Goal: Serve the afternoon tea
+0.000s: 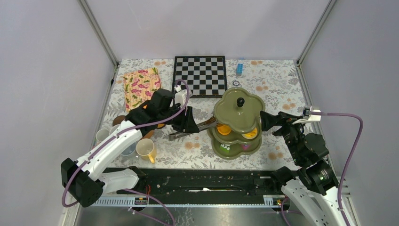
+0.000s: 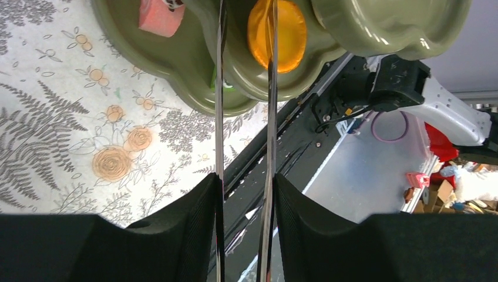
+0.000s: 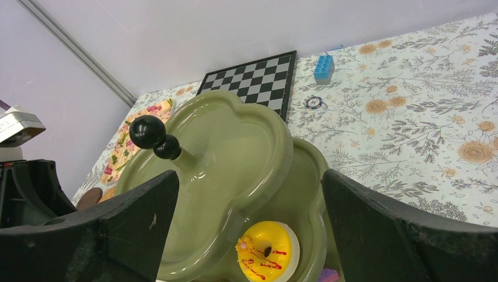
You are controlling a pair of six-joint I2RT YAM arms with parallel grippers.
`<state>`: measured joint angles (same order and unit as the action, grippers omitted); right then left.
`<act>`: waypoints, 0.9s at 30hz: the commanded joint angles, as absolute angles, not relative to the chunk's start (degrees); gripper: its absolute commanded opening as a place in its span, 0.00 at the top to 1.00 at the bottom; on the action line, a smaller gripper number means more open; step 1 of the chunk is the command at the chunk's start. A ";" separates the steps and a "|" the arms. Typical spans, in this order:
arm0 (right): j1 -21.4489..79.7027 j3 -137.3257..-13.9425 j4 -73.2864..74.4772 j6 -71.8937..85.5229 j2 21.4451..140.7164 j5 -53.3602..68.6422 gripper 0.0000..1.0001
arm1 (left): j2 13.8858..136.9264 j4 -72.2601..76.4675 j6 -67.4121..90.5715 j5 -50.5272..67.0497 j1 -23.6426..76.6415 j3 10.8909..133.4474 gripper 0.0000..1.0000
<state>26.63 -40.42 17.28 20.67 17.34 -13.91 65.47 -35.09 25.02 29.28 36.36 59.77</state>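
Tongs (image 2: 271, 147) sit pinched in our left gripper (image 2: 246, 188), tips at the biscuit (image 2: 288, 35) ahead on the stand (image 2: 376, 23). Our right gripper (image 3: 249, 182) gapes beside the stand's top tier. We judge the biscuit light and crumbly: squeeze its edges gently.

Counts, top view. One three-tier stand (image 1: 230, 112), centre, showing four sweets: two orange sweets (image 1: 224, 129), one green sweet (image 1: 226, 147), one pink sweet (image 1: 244, 147).

Near left, four mugs: cream-yellow mug (image 1: 146, 149), pale blue mug (image 1: 128, 150), two white mugs (image 1: 102, 135). Two brown coasters (image 1: 118, 120). One pair of tongs (image 1: 193, 130).

Far: one chessboard (image 1: 200, 75), one floral tray (image 1: 141, 85), one blue block (image 1: 239, 68).
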 commanded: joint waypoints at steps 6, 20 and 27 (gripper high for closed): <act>26.89 -40.61 15.20 21.04 17.38 -13.90 0.02 | 60.80 -39.03 18.73 26.87 31.63 64.20 0.59; 26.89 -40.26 14.57 20.60 18.43 -14.10 0.02 | 64.80 -50.24 14.27 6.94 17.13 72.71 0.60; 26.94 -40.21 14.25 19.88 18.67 -13.97 0.02 | 75.57 -49.74 11.17 -2.55 6.88 76.16 0.59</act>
